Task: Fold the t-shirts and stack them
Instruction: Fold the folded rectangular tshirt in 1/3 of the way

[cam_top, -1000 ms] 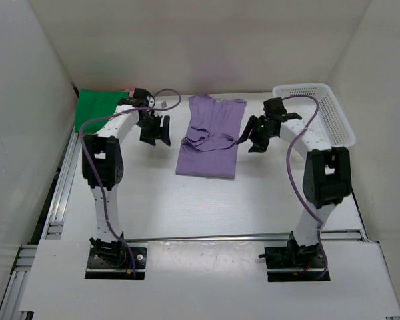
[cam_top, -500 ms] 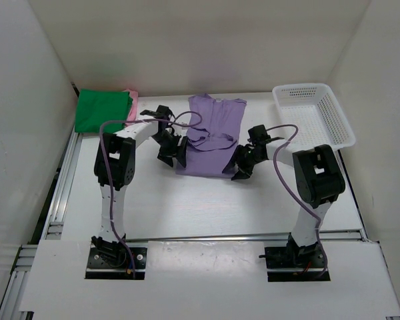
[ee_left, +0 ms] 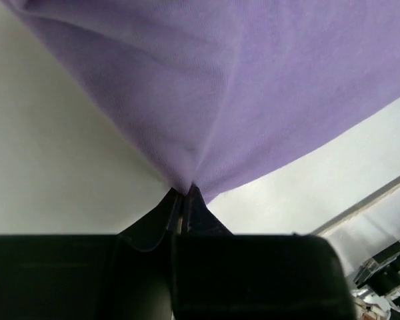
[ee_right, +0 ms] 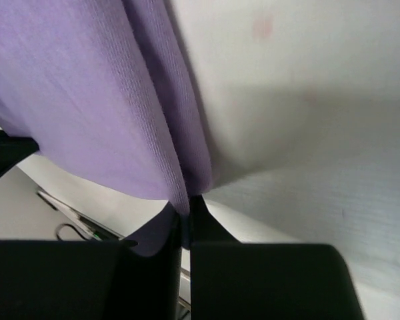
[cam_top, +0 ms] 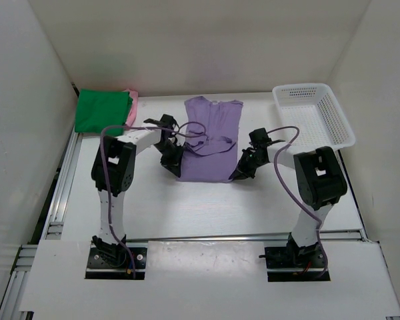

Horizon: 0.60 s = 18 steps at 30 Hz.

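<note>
A light purple t-shirt (cam_top: 210,137) lies lengthwise on the table's middle, its sides folded in. My left gripper (cam_top: 176,168) is shut on the shirt's near left corner; the left wrist view shows the purple cloth (ee_left: 253,93) pinched between its closed fingertips (ee_left: 185,192). My right gripper (cam_top: 237,175) is shut on the near right corner, and purple cloth (ee_right: 87,100) bunches into its tips (ee_right: 187,208). At the back left a folded green t-shirt (cam_top: 101,110) rests on a pink t-shirt (cam_top: 133,100), only its edge showing.
A white mesh basket (cam_top: 313,115) stands at the back right. White walls close in the table on three sides. A metal rail (cam_top: 60,193) runs along the left edge.
Both arms came down and inward from beside the purple shirt to its near corners. Both grippers went from open to shut on the cloth.
</note>
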Tool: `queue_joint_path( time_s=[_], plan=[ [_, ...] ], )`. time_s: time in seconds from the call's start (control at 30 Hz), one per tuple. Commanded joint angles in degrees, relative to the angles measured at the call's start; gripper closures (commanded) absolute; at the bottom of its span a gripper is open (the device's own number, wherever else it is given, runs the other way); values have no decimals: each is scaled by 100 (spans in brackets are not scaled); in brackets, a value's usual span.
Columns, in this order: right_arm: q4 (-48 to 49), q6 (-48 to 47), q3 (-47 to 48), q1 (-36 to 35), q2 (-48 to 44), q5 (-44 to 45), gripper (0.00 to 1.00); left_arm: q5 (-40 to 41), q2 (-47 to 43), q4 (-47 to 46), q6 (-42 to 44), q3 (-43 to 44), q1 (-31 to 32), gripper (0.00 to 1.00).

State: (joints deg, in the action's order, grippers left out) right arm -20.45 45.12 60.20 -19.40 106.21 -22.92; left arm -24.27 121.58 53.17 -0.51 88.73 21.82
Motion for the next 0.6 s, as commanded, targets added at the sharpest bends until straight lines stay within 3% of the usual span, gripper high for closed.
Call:
queue_joint_path(
  time_s=[0.0,0.13,0.3,0.4,0.47,0.57],
  plan=[
    [-564,-609,-315,-108,-601,95,100,484,-915,71,51,-662,85,90],
    [-566,-979,-1123,-345,-1277,-317,100,705,-1863,492,51,-1488,497,90],
    [-566,-1085,-2143,-802,-2043,-635,100,1160,-2445,1195,51,-2052,1078,37],
    [-443,-954,-2609,-1022,-2262,-688,100,2240,-2963,1057,51,-1948,1402,22],
    [-145,-760,-2917,-1075,-2456,-688,100,3346,-3411,688,51,-1886,1736,18],
    [137,-549,-3146,-1022,-2632,-688,100,4628,-3859,-585,51,-2253,2763,13]
  ],
)
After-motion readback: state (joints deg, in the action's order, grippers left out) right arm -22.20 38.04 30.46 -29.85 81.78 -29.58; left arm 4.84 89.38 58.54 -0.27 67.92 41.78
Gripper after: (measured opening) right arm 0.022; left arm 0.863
